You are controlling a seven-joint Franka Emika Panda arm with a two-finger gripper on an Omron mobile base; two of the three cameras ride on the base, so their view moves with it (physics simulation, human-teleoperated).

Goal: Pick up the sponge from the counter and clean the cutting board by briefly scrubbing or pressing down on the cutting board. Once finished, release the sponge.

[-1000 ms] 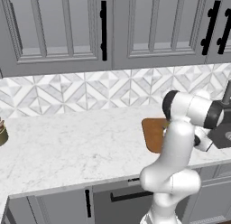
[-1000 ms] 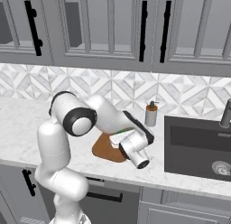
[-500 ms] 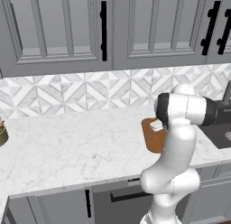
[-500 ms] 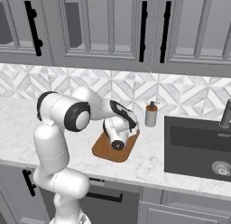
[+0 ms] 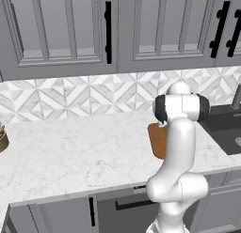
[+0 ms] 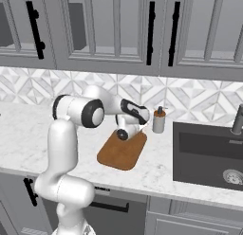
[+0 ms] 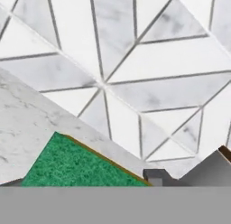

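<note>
Hand view: one green sponge [image 7: 76, 166] is right at the gripper [image 6: 127, 131], near the tiled wall [image 7: 149, 65]; whether the gripper is spread I cannot tell. One board [image 6: 122, 151] lies beneath the hand; one soap bottle [image 6: 158, 120] stands beside one sink [image 6: 209, 156].

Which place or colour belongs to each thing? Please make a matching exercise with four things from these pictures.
Things:
1. board
2. sponge
3. soap bottle
4. sink

Descriptions:
A. green top, close before the hand camera, near the tiled wall
B. dark basin set into the counter, at the right in the right base view
C. orange-brown, flat on the counter under the hand
D. small, upright by the wall, between board and sink

Pairs: 1-C, 2-A, 3-D, 4-B
</note>
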